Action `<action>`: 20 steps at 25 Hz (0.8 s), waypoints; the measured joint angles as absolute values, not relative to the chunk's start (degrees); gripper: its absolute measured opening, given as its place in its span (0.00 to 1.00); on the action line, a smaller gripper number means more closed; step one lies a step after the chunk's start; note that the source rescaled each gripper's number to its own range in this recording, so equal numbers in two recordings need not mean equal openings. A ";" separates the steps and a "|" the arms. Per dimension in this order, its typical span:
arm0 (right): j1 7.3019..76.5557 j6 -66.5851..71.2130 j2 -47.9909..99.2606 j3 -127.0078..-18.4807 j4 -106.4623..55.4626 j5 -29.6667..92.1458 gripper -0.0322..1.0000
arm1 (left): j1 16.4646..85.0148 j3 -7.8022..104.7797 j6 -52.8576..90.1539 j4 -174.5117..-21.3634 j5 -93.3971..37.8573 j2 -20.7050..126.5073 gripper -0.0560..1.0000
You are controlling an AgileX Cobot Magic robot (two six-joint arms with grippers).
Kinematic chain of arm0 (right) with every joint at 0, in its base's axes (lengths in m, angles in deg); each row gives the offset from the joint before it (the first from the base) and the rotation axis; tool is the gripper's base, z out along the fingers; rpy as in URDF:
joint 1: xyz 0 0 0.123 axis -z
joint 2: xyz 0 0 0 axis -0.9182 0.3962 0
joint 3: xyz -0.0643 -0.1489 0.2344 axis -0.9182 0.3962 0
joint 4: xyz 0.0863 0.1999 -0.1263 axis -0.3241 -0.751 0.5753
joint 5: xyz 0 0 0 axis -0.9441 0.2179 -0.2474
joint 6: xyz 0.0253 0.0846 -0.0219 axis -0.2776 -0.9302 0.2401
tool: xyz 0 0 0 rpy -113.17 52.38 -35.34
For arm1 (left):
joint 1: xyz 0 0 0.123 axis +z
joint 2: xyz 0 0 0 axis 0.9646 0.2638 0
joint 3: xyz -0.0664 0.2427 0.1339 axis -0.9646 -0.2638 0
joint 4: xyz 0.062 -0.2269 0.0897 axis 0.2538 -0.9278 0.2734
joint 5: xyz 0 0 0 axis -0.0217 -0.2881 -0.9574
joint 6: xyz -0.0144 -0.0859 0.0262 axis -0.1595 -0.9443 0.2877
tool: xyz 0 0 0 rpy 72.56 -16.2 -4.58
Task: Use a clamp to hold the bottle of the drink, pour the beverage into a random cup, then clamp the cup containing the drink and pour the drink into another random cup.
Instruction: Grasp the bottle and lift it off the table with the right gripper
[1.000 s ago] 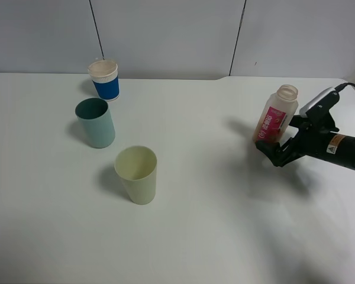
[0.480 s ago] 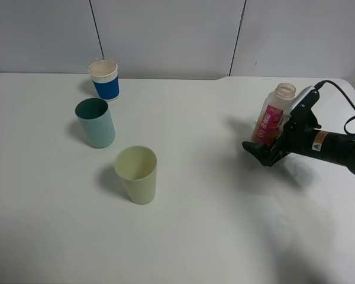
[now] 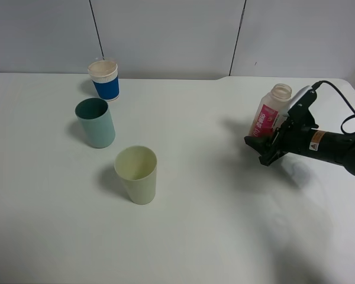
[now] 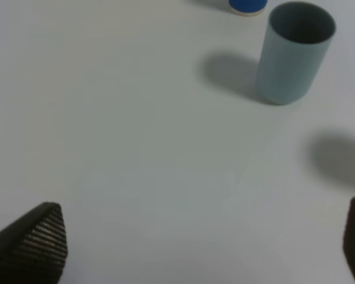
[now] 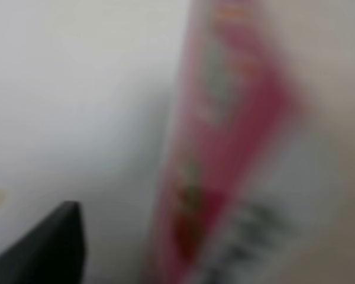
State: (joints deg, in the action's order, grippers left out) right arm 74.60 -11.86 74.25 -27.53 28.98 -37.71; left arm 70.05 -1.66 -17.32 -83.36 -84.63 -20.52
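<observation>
Located the bottle of the drink (image 3: 271,113) on the right part of the white counter (image 3: 213,225), uncapped, wide neck open, top tilted slightly toward the arm. Noted pink-red label facing the cups and a pale peach tint through the translucent wall; fill level not readable. Unable to tell whether the base rests on the counter, being hidden behind the fingers.

Found the right end effector (image 3: 259,150) at the bottle's lower part, reaching in from the right edge of the high view, black fingers to either side of the base, black cable (image 3: 343,97) trailing behind the wrist. Could not confirm whether the jaws press on the bottle or merely bracket it. Right wrist view of little help: blurred label filling the frame, one dark finger (image 5: 47,248) just beside it.

Found the left end effector (image 4: 192,248) outside the high view. Seen through the left wrist view: two dark fingertips (image 4: 32,248) spread wide apart, only bare counter between them.

Recorded the pale yellow-green tumbler (image 3: 136,174) upright, mouth up, left of centre, well apart from the bottle. Recorded the teal tumbler (image 3: 96,123) upright, farther back and to the left, darker green inside. Recorded the blue cup (image 3: 104,80) with white rim farther back again, near the grey wall (image 3: 165,35). All three standing separately, none touching.
</observation>
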 joint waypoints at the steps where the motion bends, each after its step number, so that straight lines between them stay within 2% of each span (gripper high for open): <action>1: 74.18 -11.86 74.25 -27.67 28.45 -37.65 0.42 | 70.05 -1.66 -17.32 -83.36 -84.63 -20.52 0.95; 2: 73.67 -11.86 74.25 -28.15 28.13 -37.25 0.32 | 70.05 -1.66 -17.32 -83.36 -84.63 -20.52 0.95; 3: 73.67 -11.86 74.25 -28.15 28.13 -37.25 0.32 | 70.05 -1.66 -17.32 -83.36 -84.63 -20.52 0.95; 4: 73.23 -11.86 74.25 -28.65 27.73 -36.95 0.25 | 70.05 -1.66 -17.32 -83.36 -84.63 -20.52 0.95; 5: 72.08 -12.74 74.25 -29.66 27.68 -35.71 0.09 | 70.05 -1.66 -17.32 -83.36 -84.63 -20.52 0.95; 11: 70.63 -18.66 74.27 -31.14 26.80 -33.22 0.08 | 70.05 -1.66 -17.32 -83.36 -84.63 -20.52 0.95; 20: 70.63 -20.55 74.27 -31.38 26.69 -32.84 0.08 | 70.05 -1.66 -17.32 -83.36 -84.63 -20.52 0.95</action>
